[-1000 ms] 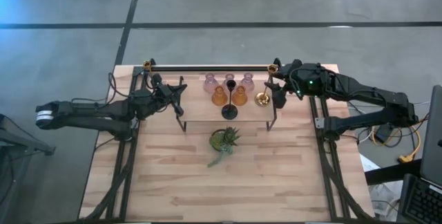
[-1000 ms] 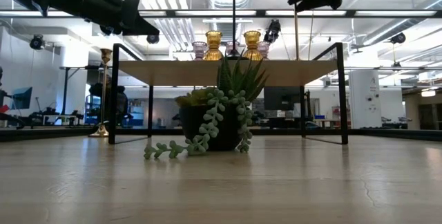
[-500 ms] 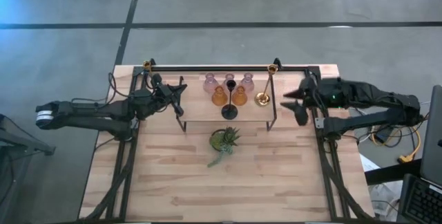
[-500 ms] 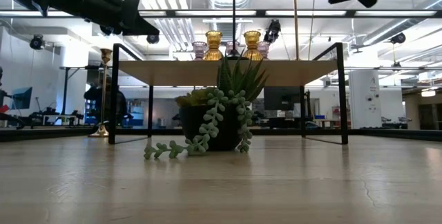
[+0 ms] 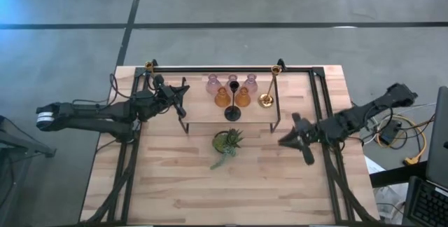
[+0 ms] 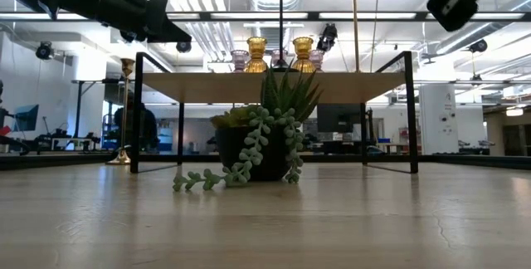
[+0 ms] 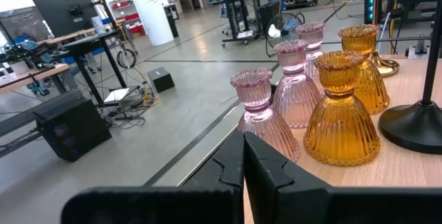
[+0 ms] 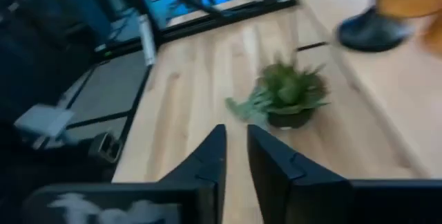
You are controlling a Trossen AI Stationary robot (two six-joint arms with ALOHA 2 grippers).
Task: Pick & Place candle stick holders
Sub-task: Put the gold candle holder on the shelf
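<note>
Dark fingers of my left gripper (image 7: 243,156) are pressing together just before the pink candle stick holders (image 7: 266,117) and amber ones (image 7: 342,110) on the shelf (image 5: 210,115). My right gripper (image 5: 297,140), nearly closed, is hovering apart, facing the plant (image 8: 289,92).

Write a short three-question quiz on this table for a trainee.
1. True or false: the slim black round-based candle stick holder stands on the wooden shelf.
2. How many amber bulbous glass candle stick holders are on that shelf? A one, B two, C four.
3. Which is nearer the pale pink glass candle stick holders: the left gripper or the right gripper?
Key: 1 true; 2 B; 3 left.
</note>
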